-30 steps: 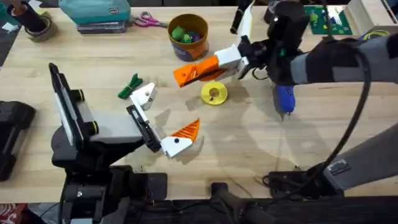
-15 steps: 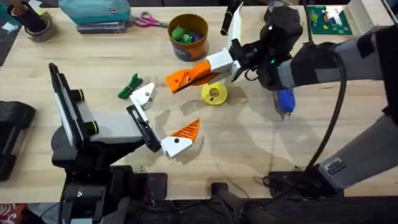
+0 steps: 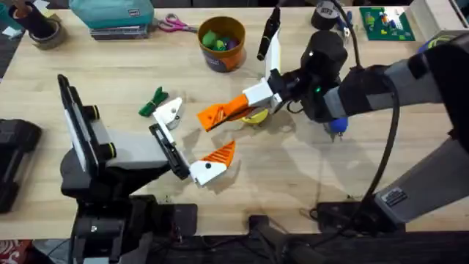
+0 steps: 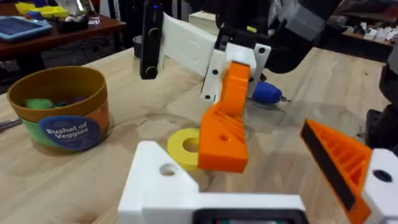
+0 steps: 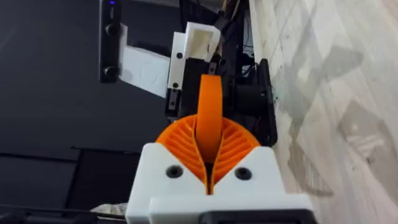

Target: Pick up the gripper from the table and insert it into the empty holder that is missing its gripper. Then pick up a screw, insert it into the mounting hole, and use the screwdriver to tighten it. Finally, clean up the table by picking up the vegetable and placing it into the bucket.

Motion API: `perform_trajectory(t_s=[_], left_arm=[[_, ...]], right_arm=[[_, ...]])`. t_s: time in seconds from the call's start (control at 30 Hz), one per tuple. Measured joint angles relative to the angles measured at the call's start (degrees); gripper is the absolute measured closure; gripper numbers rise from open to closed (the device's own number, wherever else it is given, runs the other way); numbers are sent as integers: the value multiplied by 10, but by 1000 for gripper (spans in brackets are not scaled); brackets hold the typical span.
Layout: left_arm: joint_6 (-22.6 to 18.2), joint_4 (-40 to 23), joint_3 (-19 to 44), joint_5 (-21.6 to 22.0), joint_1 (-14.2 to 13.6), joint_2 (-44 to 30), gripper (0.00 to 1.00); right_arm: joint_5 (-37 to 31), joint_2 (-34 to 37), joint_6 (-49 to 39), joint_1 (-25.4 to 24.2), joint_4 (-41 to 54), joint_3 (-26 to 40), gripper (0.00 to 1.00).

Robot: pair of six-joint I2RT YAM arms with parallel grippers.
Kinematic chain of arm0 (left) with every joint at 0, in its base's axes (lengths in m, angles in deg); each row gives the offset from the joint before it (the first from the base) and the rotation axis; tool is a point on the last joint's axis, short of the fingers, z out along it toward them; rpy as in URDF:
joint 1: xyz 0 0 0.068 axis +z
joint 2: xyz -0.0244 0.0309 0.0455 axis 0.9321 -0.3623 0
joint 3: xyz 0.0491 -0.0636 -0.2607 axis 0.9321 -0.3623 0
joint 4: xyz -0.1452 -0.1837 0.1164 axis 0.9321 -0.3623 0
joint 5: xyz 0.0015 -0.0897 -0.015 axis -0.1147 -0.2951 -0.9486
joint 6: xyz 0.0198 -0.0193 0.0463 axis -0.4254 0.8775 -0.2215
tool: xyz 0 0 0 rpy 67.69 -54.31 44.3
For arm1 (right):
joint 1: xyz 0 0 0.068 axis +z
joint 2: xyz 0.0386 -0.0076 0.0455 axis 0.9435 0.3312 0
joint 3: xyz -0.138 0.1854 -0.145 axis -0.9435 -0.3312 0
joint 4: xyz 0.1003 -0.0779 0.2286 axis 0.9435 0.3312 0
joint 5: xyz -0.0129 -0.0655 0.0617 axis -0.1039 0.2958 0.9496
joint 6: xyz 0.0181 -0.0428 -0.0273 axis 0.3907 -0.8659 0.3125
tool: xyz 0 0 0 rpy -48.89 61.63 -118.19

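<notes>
Orange stands out overhead: the gripper (image 3: 223, 112) is pinched at one end in the right arm's fingers (image 3: 258, 94) and carried low over the wooden surface (image 3: 293, 176), partly covering a yellow disc (image 3: 256, 116). It points toward the left arm's white holder (image 3: 171, 112), which has no orange pad; that arm's other finger (image 3: 214, 161) carries one, and the two stand wide apart. The green vegetable (image 3: 153, 101) lies just beside the bare holder. The bucket (image 3: 221, 42) stands farther back with toy vegetables inside. The blue screwdriver (image 3: 336, 125) peeks out from under the right arm.

From the left wrist, the orange gripper (image 4: 225, 121) hangs tilted just above the bare holder (image 4: 163, 183), not touching it, with the bucket (image 4: 61, 107) off to the side.

From the right wrist, the two ribbed pads (image 5: 180, 146) press together on the gripper (image 5: 209, 118), which sticks out edge-on.
</notes>
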Motion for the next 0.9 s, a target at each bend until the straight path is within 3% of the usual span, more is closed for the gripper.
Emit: perform_trajectory(t_s=[0.37, 0.5, 0.9], left_arm=[[0, 0, 0, 0, 0, 0, 15], [0, 0, 0, 0, 0, 0, 15], [0, 0, 0, 0, 0, 0, 15]], right_arm=[[-2, 2, 35, 9, -50, -1, 993], [-5, 10, 89, 12, -119, -1, 993], [-40, 10, 149, 31, -121, -1, 993]])
